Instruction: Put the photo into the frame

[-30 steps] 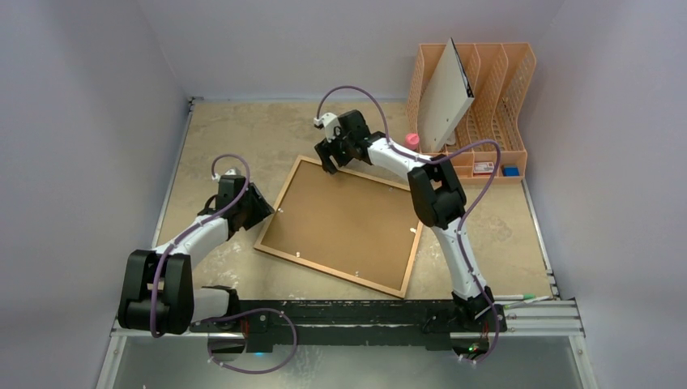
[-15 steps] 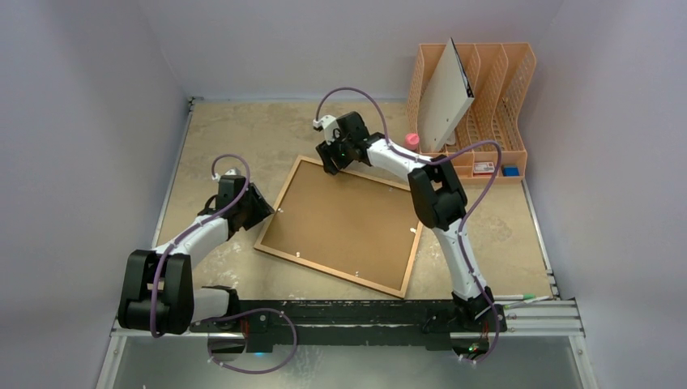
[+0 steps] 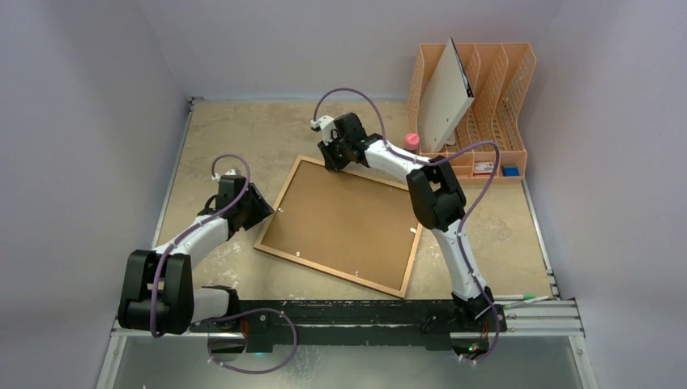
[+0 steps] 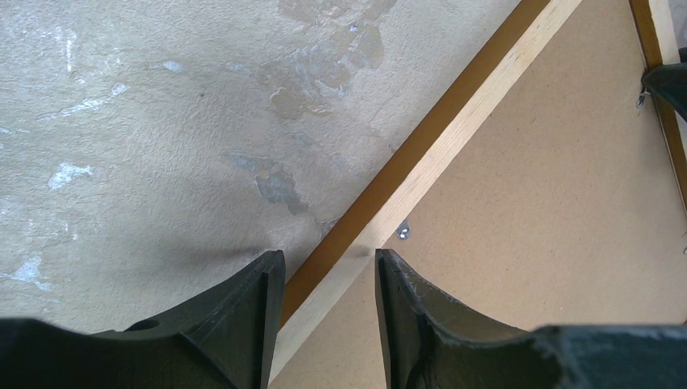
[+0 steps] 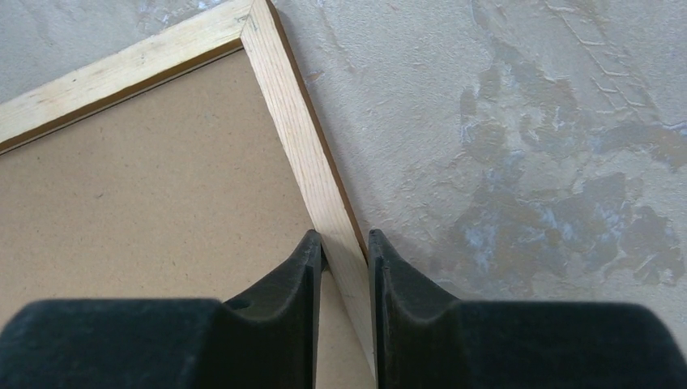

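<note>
The frame (image 3: 332, 271) lies flat on the table with a brown backing board (image 3: 344, 215) filling it, small metal clips along its edges. My right gripper (image 3: 332, 166) is at the far corner, shut on the frame's pale wooden rail (image 5: 283, 105), one finger on each side of it (image 5: 344, 239). My left gripper (image 3: 263, 207) straddles the left rail (image 4: 454, 121) and stands open, fingertips clear of the wood (image 4: 328, 259). The photo is out of view.
An orange file rack (image 3: 494, 89) stands at the back right with a white panel (image 3: 445, 97) leaning in it. A pink object (image 3: 412, 140) sits by its front. Small red and blue items lie at the rack's base. Pens (image 3: 518, 298) lie near the right arm's base.
My right gripper has narrowed its fingers onto the far rail and shifted slightly. The left arm and the frame have not moved.
</note>
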